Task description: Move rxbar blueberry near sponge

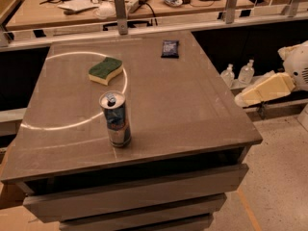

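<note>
One gripper (250, 96), mine, hangs out past the right edge of the counter (192, 109), somewhat higher than its top and well apart from everything on it. It is open.

The rxbar blueberry (170, 48) lies flat near the counter's far edge, right of centre, with bare surface all round it. The sponge (105, 70) sits off to its left, green scrub face up, beside a bright ring of reflected light. A tall drink can (116, 119) stands upright nearer the front, clear of the straight line between bar and sponge. Two small clear bottles (237, 73) stand on a ledge beyond the counter's right side, near my gripper.

I judge the bar light and thin, its wrapper likely slick and a little crinkly, with a firm filling that may bend slightly. Lying flat, it offers little height to pinch. I would come straight down and take it across its narrow width at mid-length, so it lifts level. A moderate squeeze should do, since it does not look fragile. The risk, as I see it, is that it skates along the smooth counter instead of lifting, and the far edge is close behind it.
</note>
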### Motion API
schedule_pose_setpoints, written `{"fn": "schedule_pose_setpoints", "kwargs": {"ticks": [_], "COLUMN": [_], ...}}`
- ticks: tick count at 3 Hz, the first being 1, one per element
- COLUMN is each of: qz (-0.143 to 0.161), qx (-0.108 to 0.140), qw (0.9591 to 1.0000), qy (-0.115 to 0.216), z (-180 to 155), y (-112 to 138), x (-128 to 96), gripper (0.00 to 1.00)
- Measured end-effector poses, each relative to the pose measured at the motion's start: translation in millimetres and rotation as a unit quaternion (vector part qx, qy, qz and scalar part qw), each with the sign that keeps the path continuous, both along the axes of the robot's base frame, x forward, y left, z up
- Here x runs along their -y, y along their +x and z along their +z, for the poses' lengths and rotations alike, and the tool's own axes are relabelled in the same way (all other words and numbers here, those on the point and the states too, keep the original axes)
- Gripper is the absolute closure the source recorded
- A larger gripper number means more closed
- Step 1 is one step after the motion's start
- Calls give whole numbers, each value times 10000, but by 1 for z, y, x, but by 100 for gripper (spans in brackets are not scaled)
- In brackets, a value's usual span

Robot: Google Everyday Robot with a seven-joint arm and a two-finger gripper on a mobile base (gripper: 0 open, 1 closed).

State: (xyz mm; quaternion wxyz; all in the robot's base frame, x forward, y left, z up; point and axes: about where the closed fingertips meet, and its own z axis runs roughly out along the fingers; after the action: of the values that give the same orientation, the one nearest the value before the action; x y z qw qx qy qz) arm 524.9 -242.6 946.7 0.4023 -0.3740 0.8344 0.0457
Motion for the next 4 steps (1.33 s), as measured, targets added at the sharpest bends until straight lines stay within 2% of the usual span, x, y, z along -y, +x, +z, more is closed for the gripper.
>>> {"fn": "schedule_pose_setpoints", "kwargs": {"ticks": [1, 2, 3, 4], "qz": [-79, -258, -267, -316], "qx": [345, 588, 618, 763], "qw": [9986, 9967, 9964, 9942], "qy": [387, 501, 522, 685], "z": [-12, -18, -17, -15], "y": [27, 55, 56, 65], "x": [-13, -28, -28, -38], "gripper": [0, 0, 0, 0]}}
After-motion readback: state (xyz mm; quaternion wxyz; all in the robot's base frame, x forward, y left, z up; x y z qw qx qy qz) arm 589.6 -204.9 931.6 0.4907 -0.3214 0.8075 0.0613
